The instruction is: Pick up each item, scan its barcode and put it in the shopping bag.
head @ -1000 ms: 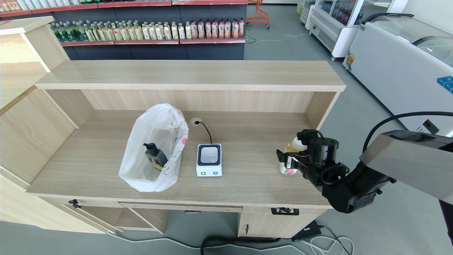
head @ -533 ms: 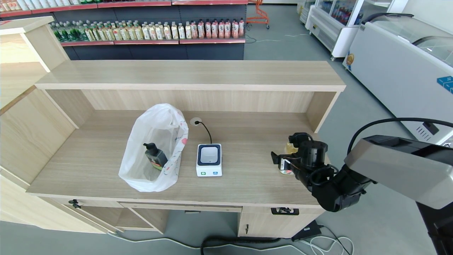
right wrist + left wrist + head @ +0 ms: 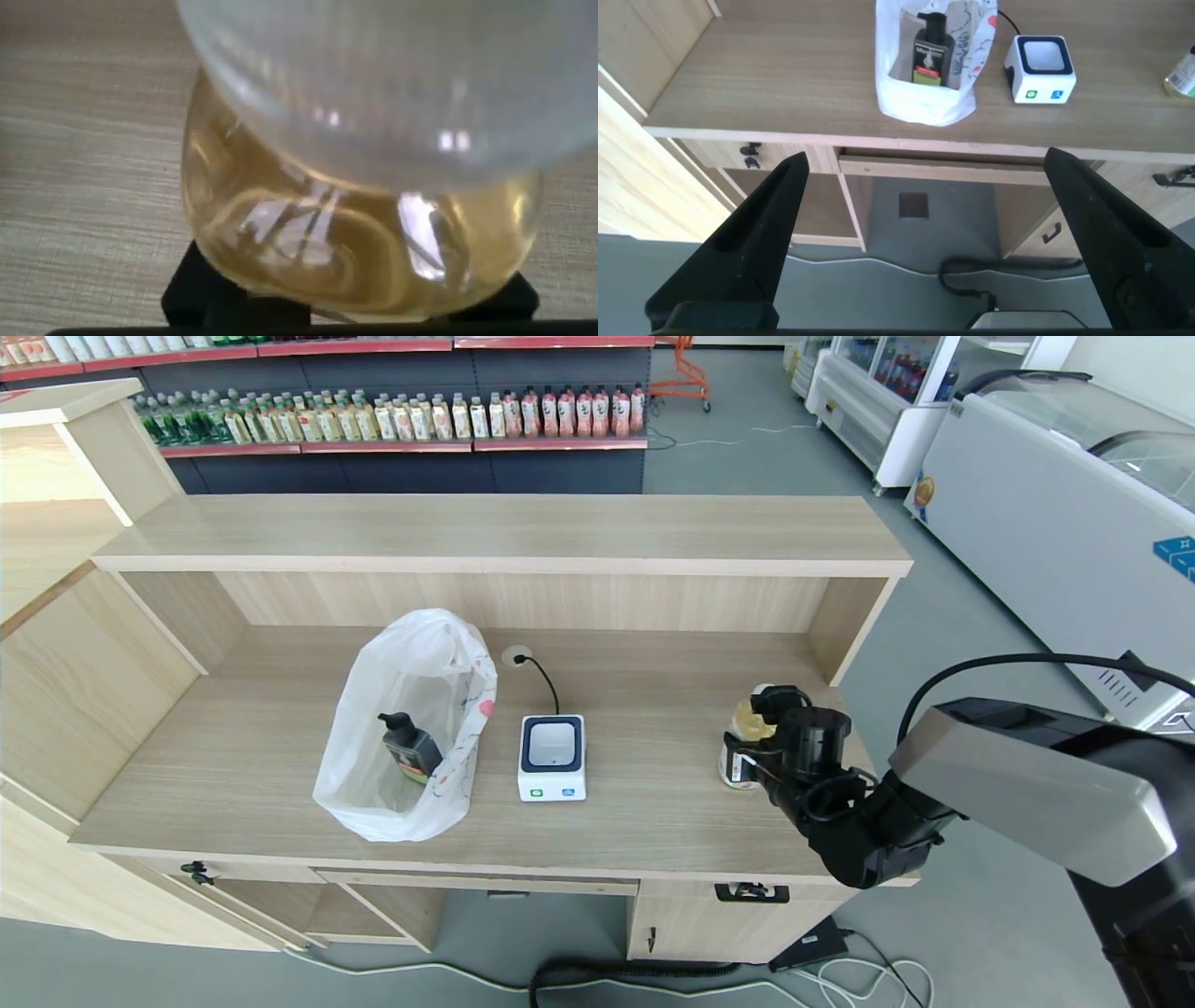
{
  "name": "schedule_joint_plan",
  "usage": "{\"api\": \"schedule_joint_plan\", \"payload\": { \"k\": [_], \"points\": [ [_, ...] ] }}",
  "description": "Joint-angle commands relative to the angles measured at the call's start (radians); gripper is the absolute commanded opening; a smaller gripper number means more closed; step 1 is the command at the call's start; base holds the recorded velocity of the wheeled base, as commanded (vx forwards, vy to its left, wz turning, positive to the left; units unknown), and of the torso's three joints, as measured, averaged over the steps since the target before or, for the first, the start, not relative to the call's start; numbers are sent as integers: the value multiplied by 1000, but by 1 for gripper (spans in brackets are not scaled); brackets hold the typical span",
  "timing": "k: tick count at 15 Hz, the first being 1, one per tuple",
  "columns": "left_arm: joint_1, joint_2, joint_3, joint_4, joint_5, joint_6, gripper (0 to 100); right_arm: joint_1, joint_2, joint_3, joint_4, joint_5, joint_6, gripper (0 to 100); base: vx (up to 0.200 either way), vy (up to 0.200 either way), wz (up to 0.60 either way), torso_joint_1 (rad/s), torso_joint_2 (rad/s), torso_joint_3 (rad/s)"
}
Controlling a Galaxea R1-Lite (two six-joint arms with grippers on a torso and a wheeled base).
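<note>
Head view puts the right gripper (image 3: 744,754) low over the right end of the pale wood-grain counter (image 3: 653,691), its jaws closing, as far as the angle allows, on a rounded clear bottle (image 3: 738,771) of yellow liquid with a white label. Whether its base touches the wood I cannot tell. Up close, the bottle (image 3: 364,215) is smooth and glassy over matte grain. Left of these jaws lies bare wood, then the boxy white scanner (image 3: 552,756), then the crinkled white shopping bag (image 3: 392,663), standing open with a dark pump bottle (image 3: 409,747) inside. The counter's right end and front edge are near the jaws. The left gripper (image 3: 926,159) hangs below the front edge, its jaws spread wide.
</note>
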State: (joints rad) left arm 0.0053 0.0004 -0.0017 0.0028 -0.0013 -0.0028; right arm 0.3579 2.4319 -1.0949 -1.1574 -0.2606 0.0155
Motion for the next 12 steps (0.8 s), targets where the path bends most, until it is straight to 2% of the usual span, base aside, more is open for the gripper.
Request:
{"api": "schedule_joint_plan", "payload": {
  "k": [1, 3, 9, 11, 12],
  "points": [
    [1, 0, 0, 0, 1, 0, 100, -7, -8, -2, -1, 1, -40, 0, 0, 0, 0, 0, 0, 0],
    [1, 0, 0, 0, 1, 0, 100, -17, -8, 6, -31, 17, -97, 0, 0, 0, 0, 0, 0, 0],
    [1, 0, 0, 0, 0, 0, 100, -27, -71, 18, -18, 67, -78, 0, 0, 0, 0, 0, 0, 0],
    [1, 0, 0, 0, 0, 0, 100, -28, -195, 32, 125, 132, 18, 0, 0, 0, 0, 0, 0, 0],
    [1, 0, 0, 0, 1, 0, 100, -25, -312, 38, 268, 218, 123, 0, 0, 0, 0, 0, 0, 0]
  ]
}}
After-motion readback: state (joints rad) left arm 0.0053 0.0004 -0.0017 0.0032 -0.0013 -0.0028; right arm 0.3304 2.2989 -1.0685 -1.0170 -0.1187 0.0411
